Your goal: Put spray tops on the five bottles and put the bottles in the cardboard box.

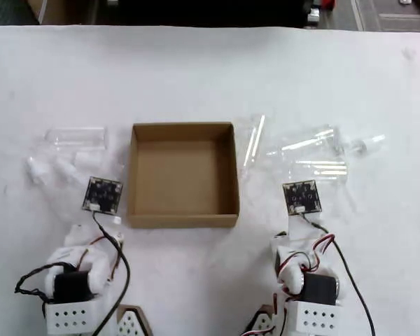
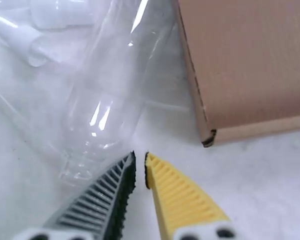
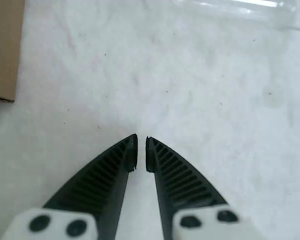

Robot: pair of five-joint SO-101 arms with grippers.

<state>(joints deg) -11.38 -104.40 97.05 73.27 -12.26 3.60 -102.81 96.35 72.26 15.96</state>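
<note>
High view: box [image 1: 183, 220] between end effectors [image 2: 140, 162] [image 3: 141, 149]

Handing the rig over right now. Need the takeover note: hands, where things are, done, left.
Left hand: shut, empty, beside a lying clear bottle near a corner of the cardboard box; loose white spray tops lie beyond it.
Right hand: shut, empty, over bare table on the box's other side.
More bottles lie on the right arm's side of the box.
Done: nothing boxed; can't tell if any bottle is capped.
Left: cap the bottles, box all five.
</note>
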